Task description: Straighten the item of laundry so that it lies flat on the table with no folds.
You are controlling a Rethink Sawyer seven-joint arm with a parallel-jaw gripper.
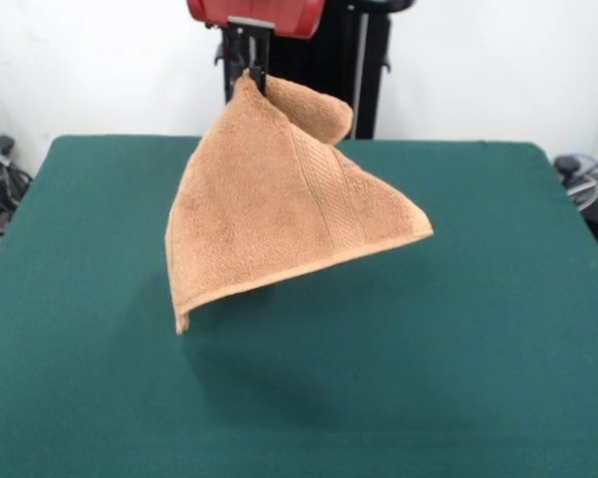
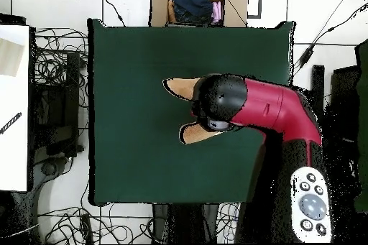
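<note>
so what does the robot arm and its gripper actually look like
The arm is glossy red with a rounded black joint cap near its end and a black base section carrying a light grey oval panel of round buttons. The gripper is black, narrow and boxy, hanging below a red housing.

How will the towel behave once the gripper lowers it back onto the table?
Likely floppy: the towel drapes from one pinched corner under the gripper. It probably crumples unless dragged flat. The terry looks grippy on the table.

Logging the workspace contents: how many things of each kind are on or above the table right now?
Towel, hanging from the gripper: 1
Gripper: 1
Table: 1
Total: 3
</note>
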